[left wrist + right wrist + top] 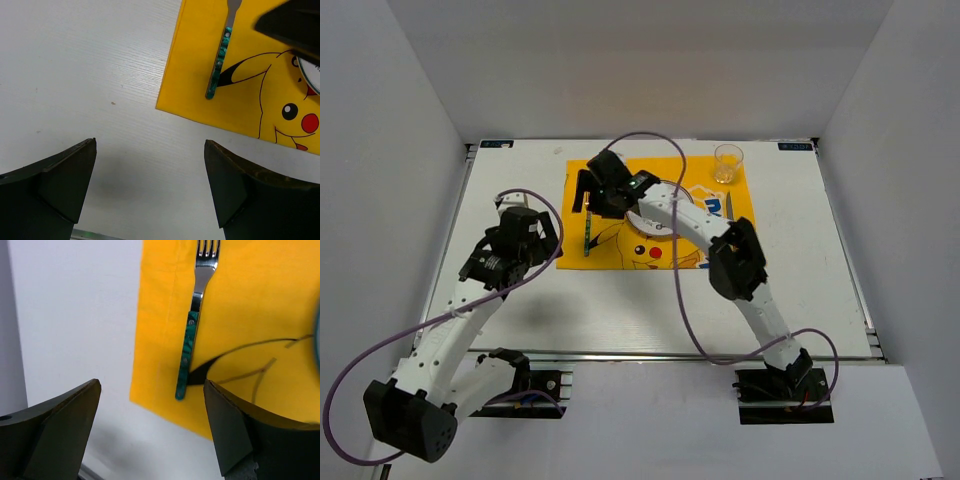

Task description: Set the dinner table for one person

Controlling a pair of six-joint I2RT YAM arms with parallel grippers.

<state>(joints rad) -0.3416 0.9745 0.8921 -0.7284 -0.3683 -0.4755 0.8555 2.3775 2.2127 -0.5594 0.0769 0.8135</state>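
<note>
Nearest the bases, the left hand [150, 142] hangs with its fingers spread wide and nothing between them, over bare white desk [800, 280] just left of the yellow cloth [620, 258]. The fork [192, 325] lies a little further on, on the cloth close along its left edge. Its long axis runs near to far, with the green handle toward the cloth's near corner and the tines pointing away. The right hand [152, 382], also wide and holding nothing, reaches across the cloth and hovers above the fork. Its finger gap runs across the handle, so it looks the better placed of the two. A glass [727, 163] stands at the cloth's far right corner.
</note>
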